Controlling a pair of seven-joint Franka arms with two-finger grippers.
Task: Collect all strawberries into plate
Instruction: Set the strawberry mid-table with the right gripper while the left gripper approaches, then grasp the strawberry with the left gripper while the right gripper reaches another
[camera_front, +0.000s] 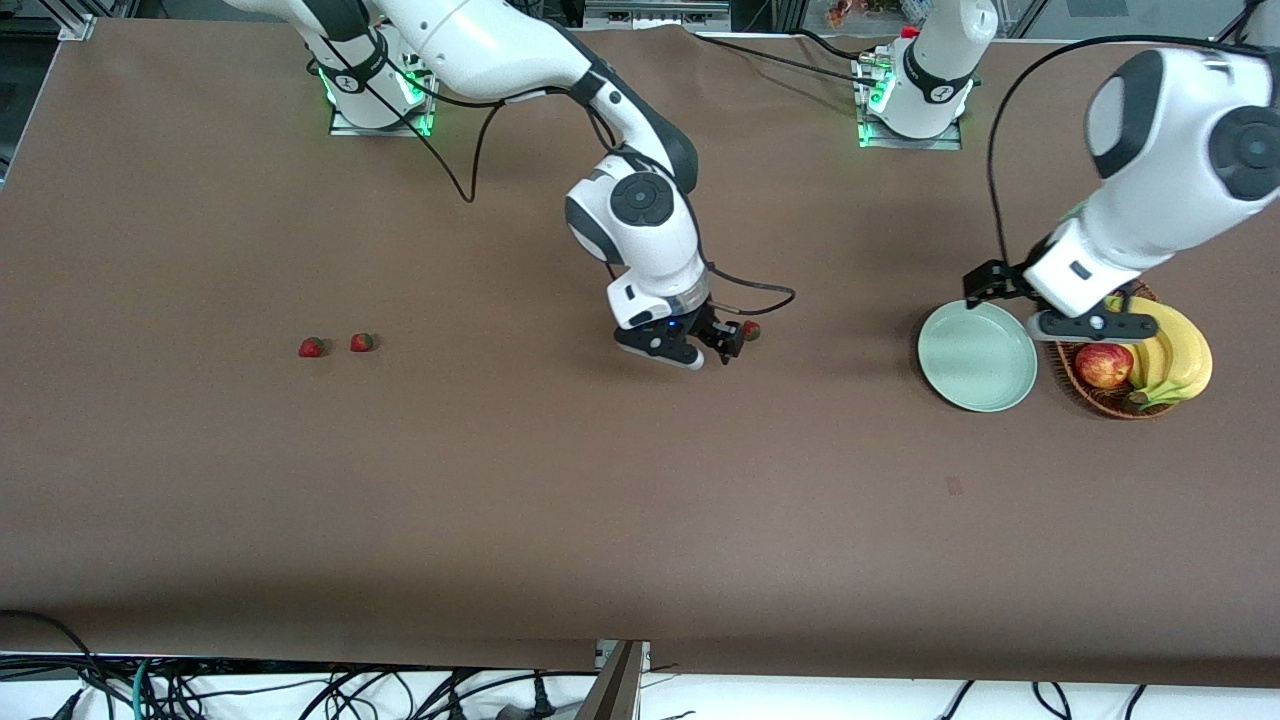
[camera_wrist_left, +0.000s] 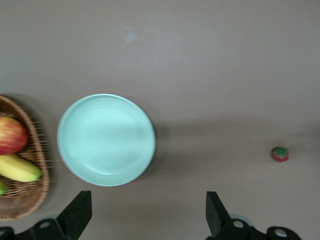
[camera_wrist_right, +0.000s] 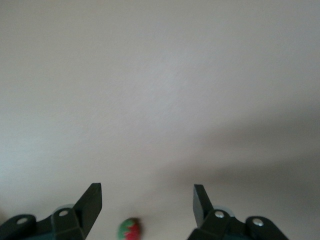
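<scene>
My right gripper (camera_front: 722, 345) hangs over the middle of the table (camera_front: 500, 480), fingers (camera_wrist_right: 92, 200) spread apart with nothing between them. One strawberry (camera_front: 750, 330) lies on the cloth just beside it, toward the left arm's end, free of the fingers. My left gripper (camera_front: 1010, 300) is moving above the plate's (camera_front: 975, 385) edge, its fingers (camera_wrist_left: 80, 210) also wide apart and empty. The mint-green plate sits bare, touching or just beside the wicker basket (camera_front: 1100, 400) holding an apple (camera_front: 1103, 365) and bananas (camera_front: 1175, 355). Two more strawberries (camera_front: 312, 347) (camera_front: 361, 342) lie close together well toward the right arm's end of the table.
</scene>
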